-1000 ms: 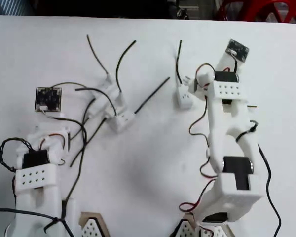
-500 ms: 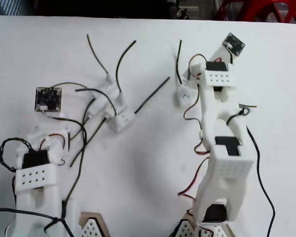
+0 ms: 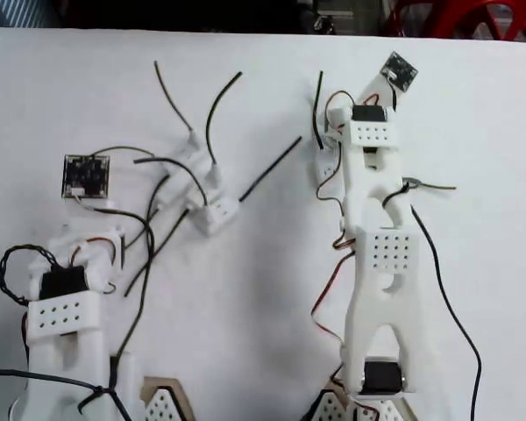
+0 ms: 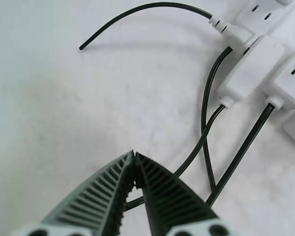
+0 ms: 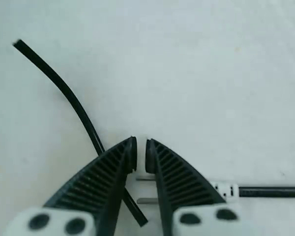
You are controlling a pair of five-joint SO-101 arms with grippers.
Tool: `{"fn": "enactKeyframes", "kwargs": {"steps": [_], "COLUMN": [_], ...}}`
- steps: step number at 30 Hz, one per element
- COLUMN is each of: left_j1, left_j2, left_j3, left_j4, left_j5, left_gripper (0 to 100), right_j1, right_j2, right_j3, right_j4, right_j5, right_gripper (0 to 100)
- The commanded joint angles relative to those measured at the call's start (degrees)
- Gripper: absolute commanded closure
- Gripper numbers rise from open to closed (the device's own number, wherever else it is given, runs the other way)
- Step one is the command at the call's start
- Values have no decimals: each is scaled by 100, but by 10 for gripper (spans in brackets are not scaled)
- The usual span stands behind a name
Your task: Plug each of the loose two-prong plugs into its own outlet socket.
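Note:
Several white two-prong plugs and socket blocks (image 3: 206, 197) with black cables lie tangled at the table's middle left; the left wrist view shows them as white bodies (image 4: 250, 69) beyond my left gripper (image 4: 134, 162). That gripper is shut on nothing and hovers over a black cable (image 4: 206, 132). My right arm stretches toward the back, where my right gripper (image 5: 141, 155) has its fingertips nearly touching just above two metal prongs (image 5: 143, 190) of a loose plug (image 5: 225, 190). A white socket block (image 3: 324, 173) lies beside that arm, partly hidden by it.
A curved black cable (image 5: 64, 88) runs under the right fingers and shows as a loose cable end (image 3: 318, 101) at the back. The left arm (image 3: 66, 303) sits at the front left. Bare white table (image 3: 245, 307) lies between the arms.
The right arm has stretched farther toward the back and shifted left, coming over the white socket block. The left arm and the plug cluster have not moved.

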Motion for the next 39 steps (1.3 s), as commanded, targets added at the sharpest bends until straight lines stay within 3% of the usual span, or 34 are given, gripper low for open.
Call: {"fn": "enactKeyframes", "kwargs": {"steps": [1,11,20,29,39], "left_j1": [-31,-31,-40,-40,-40], "left_j2": [-145,-145,-180,-180,-180], "left_j3": [-26,-18,62,62,62], "left_j4": [-114,-114,-229,-229,-229], "left_j5": [26,26,26,26,26], "left_gripper": [976,976,976,976,976], "right_j1": [-277,-453,-312,-321,-154], "right_j2": [-40,-31,-207,-1833,-2527], "right_j3": [-615,-1477,-246,1459,1512], "right_j4": [954,3688,3670,3653,3160], "right_j5": [527,2171,2778,2822,2760], "right_gripper": [984,981,981,981,943]}}
